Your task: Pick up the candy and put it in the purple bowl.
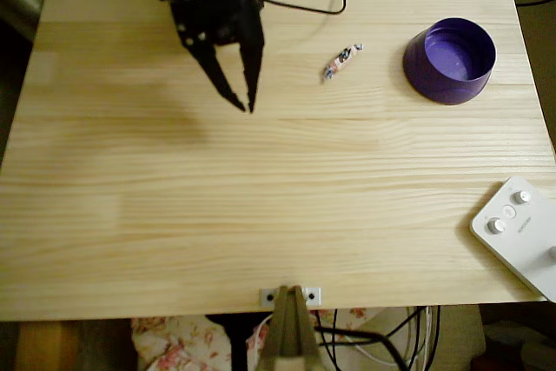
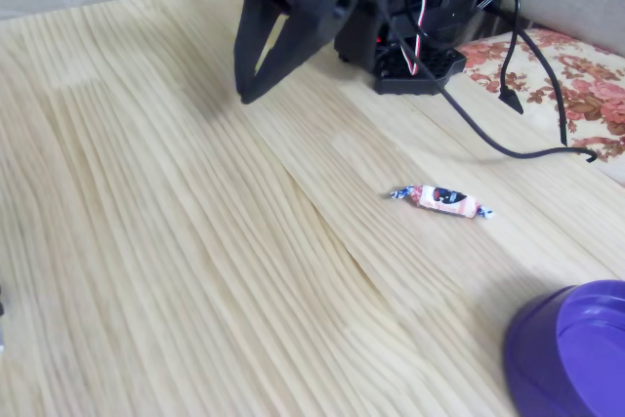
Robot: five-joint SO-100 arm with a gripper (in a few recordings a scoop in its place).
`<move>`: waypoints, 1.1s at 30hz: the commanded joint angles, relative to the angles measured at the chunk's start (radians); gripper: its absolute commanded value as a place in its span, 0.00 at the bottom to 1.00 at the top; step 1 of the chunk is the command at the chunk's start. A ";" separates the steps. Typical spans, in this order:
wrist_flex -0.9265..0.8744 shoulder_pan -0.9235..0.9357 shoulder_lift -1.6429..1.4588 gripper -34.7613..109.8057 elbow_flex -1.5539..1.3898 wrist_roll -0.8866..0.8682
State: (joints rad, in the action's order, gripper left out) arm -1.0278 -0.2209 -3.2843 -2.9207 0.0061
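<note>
Pine table [image 1: 261, 215], candy [image 1: 342, 61] lying diagonally.

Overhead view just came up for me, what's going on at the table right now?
Nothing is being held. The black gripper hangs over bare wood at the upper left of the overhead view, its fingers apart at the base and nearly meeting at the tips. The candy lies untouched on the table, to the right of the gripper. The purple bowl stands further right, apart from the candy, with nothing visible inside it.

One candy [image 1: 341, 62], one purple bowl [image 1: 449, 61], one gripper [image 1: 246, 107] and one white device [image 1: 524, 230] occupied the wooden table [image 1: 261, 215].
</note>
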 commanded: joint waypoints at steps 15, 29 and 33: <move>0.034 -0.370 -0.018 0.23 0.239 -0.035; 0.256 -0.552 0.330 0.23 0.304 -0.020; 0.232 -0.581 0.692 0.23 0.531 0.028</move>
State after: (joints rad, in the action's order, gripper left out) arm -0.8007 -0.7670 -2.8593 -2.6354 -0.0031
